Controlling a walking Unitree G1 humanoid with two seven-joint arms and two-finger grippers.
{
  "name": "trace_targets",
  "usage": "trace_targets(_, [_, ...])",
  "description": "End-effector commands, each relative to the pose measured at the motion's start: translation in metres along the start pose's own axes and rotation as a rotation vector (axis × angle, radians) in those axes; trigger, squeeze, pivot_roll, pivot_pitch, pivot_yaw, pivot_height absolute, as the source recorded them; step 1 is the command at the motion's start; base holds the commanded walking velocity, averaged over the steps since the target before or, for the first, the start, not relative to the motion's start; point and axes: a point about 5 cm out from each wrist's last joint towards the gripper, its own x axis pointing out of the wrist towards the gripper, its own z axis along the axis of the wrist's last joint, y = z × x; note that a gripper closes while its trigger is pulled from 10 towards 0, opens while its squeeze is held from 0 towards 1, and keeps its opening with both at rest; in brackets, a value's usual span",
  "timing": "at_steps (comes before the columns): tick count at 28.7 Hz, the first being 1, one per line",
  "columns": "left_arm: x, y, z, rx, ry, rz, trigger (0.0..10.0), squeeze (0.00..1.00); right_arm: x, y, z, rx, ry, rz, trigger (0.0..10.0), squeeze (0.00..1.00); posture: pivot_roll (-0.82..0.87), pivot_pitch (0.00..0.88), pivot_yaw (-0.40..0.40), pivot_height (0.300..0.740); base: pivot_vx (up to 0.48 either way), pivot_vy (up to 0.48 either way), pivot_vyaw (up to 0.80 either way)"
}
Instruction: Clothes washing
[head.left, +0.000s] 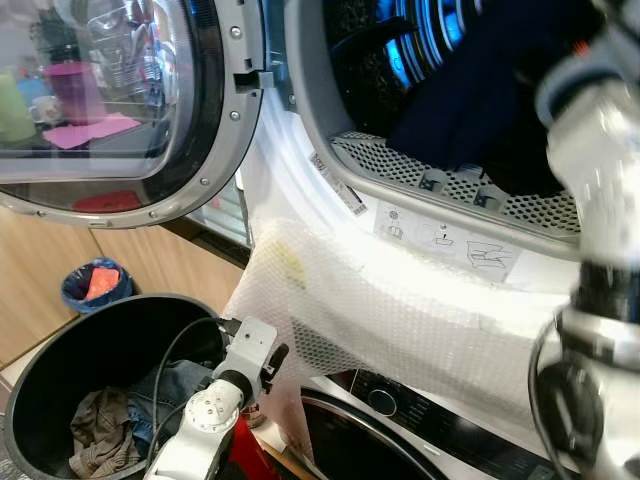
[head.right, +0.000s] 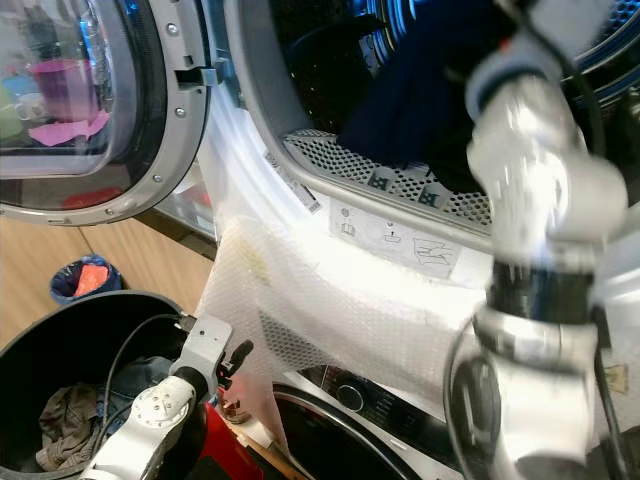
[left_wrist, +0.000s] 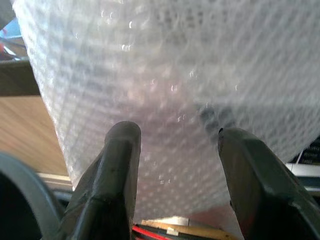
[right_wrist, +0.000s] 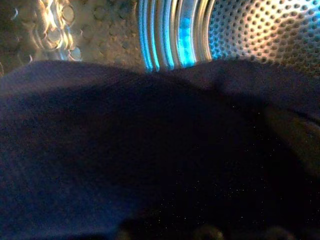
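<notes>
Between the spread fingers (left_wrist: 117, 170) of your left gripper (left_wrist: 175, 165), holding nothing, hangs bubble wrap (head.left: 400, 310) draped over the drum's lip. Your right gripper sits inside the drum (right_wrist: 240, 35), hidden behind a dark navy garment (head.left: 470, 100); you cannot tell its grip. Clothes (head.left: 100, 430) lie in the black basket (head.left: 40, 350).

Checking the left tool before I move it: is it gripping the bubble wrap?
No, the left tool is open, its fingers apart in front of the bubble wrap.
</notes>
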Motion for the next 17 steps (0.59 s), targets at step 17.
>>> trace_targets(17, [-0.002,-0.008,-0.002,0.01,0.014,-0.064,10.0,0.0,-0.035,-0.003,-0.065,-0.192,0.084,0.046,10.0,0.0,0.08,0.05,-0.029,0.74,0.0,0.0,0.0])
